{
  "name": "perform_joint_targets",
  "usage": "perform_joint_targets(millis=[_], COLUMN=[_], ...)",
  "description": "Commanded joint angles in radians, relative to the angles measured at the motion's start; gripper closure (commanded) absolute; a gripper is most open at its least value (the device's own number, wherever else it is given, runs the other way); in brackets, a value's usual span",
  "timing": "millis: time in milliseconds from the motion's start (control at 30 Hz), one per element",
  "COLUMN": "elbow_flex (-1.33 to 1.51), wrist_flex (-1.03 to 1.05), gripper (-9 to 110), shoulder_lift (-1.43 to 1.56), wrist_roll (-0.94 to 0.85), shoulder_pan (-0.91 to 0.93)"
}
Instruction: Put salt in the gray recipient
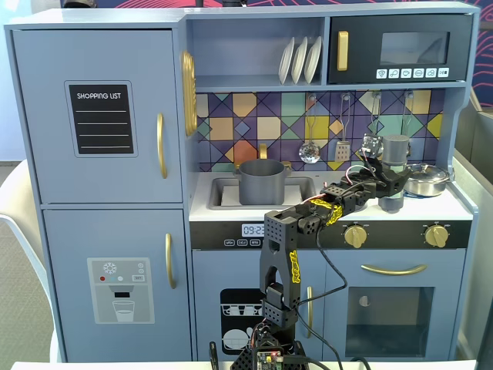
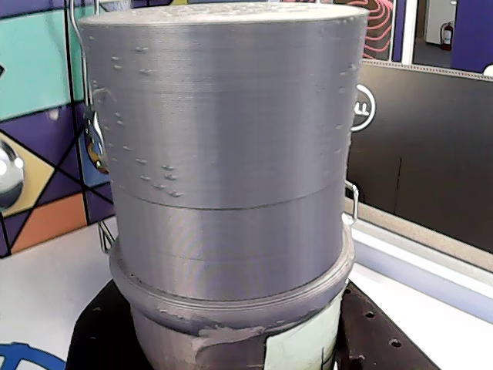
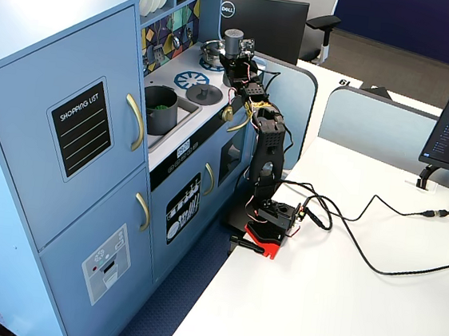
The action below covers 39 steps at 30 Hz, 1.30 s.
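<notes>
The toy kitchen (image 1: 100,193) stood pale blue against a white desk (image 3: 356,294), and its white surface (image 1: 451,206) ran from the sink (image 1: 223,193) on the left of a fixed view to the stove side on the right. The gray recipient (image 1: 262,181) sat in the sink, upright, with something green inside it in a fixed view (image 3: 161,107). Well to its right, the salt (image 1: 395,166) stood upright at the stove end, just beside a shiny silver pan (image 1: 426,179). The pincer (image 1: 389,185) was closed around the shaker's lower part; in the wrist view the gray cylinder (image 2: 227,177) filled nearly the whole picture, with a strip of pale label at its bottom edge and dark pincer parts on either side below it. I could not tell whether the shaker's base touched the surface or hung just above it.

Behind the surface ran a backsplash (image 1: 239,123) of coloured triangles, where a ladle (image 1: 310,150) and a spatula (image 1: 342,146) hung. White plates (image 1: 300,60) stood on the shelf above, beside a toy microwave (image 1: 400,48). A flat gray lid (image 3: 203,93) lay on the surface between the sink and a blue burner ring (image 3: 191,78).

The arm's base (image 3: 271,221) was fixed at the desk's edge, with black cables (image 3: 376,256) trailing across it. Monitors (image 3: 260,23) and an office chair (image 3: 305,8) stood behind, over grey-brown floor (image 3: 170,299).
</notes>
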Motion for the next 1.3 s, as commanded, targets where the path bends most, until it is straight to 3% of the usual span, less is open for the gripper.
perform_joint_targets(millis=[0,367,600,767,900,967,1033,1167,1267], elbow_flex=[0.002,0.032,0.034,0.038,0.092,0.149,0.199,0.201,0.287], wrist_flex=[-0.034,-0.032,-0.023,0.003,0.130,0.304,0.554,1.140,1.355], gripper=[101,101,54,45,49,53,63,100,101], shoulder_lift=[0.017,0.014,0.032,0.077,0.215,0.354,0.518,0.790,0.950], wrist_roll=[-0.015,-0.029,-0.043,-0.038,-0.028,-0.035,-0.041,0.015,0.092], shoulder_pan=[0.008,0.012,0.041,0.051,0.063,0.069,0.064,-0.094,-0.305])
